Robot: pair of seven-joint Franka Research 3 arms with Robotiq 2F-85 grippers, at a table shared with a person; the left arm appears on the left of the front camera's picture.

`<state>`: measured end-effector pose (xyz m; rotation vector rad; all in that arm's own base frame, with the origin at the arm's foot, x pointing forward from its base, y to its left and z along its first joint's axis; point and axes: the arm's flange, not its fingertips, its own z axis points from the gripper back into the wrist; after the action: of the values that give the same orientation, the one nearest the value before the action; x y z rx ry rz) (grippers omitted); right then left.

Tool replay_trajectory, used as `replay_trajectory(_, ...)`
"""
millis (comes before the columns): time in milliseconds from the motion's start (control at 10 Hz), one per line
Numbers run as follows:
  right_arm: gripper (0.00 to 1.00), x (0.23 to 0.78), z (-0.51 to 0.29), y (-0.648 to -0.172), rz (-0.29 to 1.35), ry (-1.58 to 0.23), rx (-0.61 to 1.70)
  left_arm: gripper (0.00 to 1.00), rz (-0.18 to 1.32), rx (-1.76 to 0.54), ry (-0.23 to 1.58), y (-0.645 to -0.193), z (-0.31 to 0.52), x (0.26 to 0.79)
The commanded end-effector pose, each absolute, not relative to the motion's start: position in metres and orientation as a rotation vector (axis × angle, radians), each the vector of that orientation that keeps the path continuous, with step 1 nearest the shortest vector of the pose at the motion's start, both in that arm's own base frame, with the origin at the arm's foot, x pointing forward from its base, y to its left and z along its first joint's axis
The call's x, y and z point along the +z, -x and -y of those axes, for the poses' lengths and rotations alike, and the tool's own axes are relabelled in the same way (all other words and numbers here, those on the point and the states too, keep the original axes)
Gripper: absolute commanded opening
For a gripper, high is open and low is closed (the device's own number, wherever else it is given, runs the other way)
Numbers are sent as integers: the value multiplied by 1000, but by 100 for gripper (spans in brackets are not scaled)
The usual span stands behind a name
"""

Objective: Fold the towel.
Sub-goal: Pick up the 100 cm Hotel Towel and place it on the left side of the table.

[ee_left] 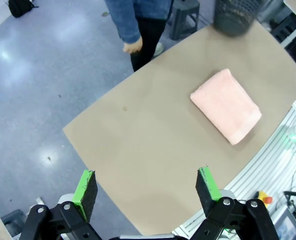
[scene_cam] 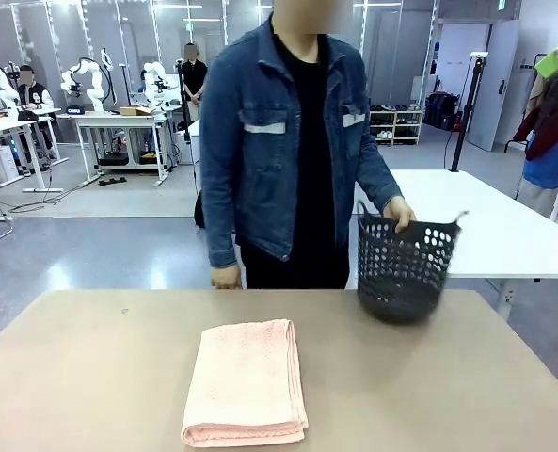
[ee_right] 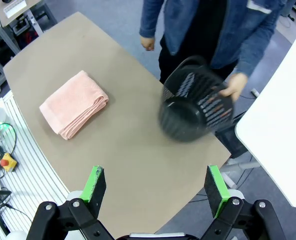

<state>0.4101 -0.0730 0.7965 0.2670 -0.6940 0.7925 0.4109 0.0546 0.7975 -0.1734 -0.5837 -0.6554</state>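
Both pincers [ee_left: 147, 192] [ee_right: 155, 187] spread, empty; towel [scene_cam: 246, 381] folded on table [scene_cam: 429, 377]; no legible writing.

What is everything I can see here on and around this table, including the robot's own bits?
towel: one, salmon pink, folded, lying on the table nearer the robot's side, left of the middle.
basket: one, black with holes, at the table's far right edge, tilted, held at its rim.
table: one, tan, bare apart from the towel and basket.
white table: one, behind the basket.
person: one, blue denim jacket over black, standing at the far side.
person's hand: one on the basket rim; the other hangs by the table's far edge.
left pincer: one, black with green pads, open, above the table's edge, holding nothing.
right pincer: one, black with green pads, open, holding nothing.
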Motion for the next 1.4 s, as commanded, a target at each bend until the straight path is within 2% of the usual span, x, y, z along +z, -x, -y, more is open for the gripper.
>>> replay_trajectory(0, 100, 798, 73, -409, 686, -267, 798, 100, 564, -616, 249, -431, -38, 765)
replay_trajectory(300, 100, 798, 73, -409, 686, -267, 798, 100, 537, -585, 263, -446, -10, 682)
replay_trajectory(600, 100, 798, 73, -409, 686, -267, 798, 100, 430, -552, 377, -455, 28, 579)
replay_trajectory(800, 100, 798, 73, -409, 686, -267, 798, 100, 381, -470, 449, -458, 48, 513)
replay_trajectory(1000, 100, 798, 73, -409, 686, -267, 798, 100, 352, -409, 446, -466, 73, 458)
replay_trajectory(1200, 100, 798, 73, -409, 686, -267, 798, 100, 275, -443, 557, -474, 106, 406)
replay_trajectory(1300, 100, 798, 73, -409, 686, -267, 798, 100, 293, -397, 599, -474, 121, 382)
